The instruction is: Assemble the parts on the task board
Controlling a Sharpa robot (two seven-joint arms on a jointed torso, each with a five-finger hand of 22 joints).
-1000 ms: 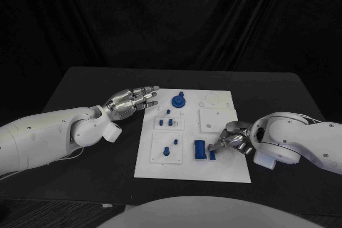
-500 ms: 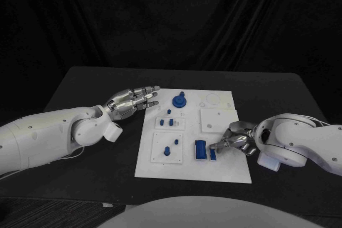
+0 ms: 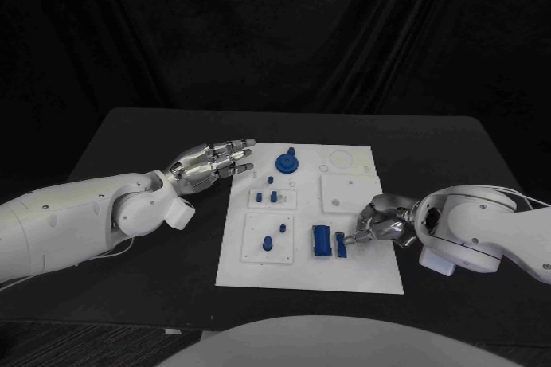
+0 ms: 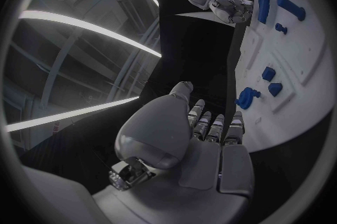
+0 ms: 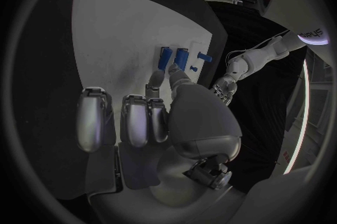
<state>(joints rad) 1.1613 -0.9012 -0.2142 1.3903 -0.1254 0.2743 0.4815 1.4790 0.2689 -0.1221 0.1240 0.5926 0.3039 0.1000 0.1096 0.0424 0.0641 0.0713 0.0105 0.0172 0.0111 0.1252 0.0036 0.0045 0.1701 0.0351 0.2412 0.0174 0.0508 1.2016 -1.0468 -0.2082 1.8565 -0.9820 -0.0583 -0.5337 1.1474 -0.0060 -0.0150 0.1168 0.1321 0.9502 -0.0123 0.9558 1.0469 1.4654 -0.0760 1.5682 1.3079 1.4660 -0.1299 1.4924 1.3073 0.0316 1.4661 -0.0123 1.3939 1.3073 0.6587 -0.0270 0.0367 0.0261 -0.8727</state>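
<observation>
Task board (image 3: pixel 358 281) sits mid-table (image 3: pixel 138 128), w/ blue parts on it. Right hand (image 3: pixel 379 222) at the board's right edge, fingertips (image 5: pixel 156 76) just beside two upright blue blocks (image 3: pixel 330 241); fingers curled, can't tell if touching or pinching them. Left hand (image 3: pixel 210 164) hovers off the board's left edge near the top, fingers straight & apart, holding nothing. Round blue part (image 3: pixel 287 160) near its fingertips.

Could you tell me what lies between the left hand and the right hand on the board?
In the head view, small blue parts on the task board lie between the left hand and right hand.
</observation>
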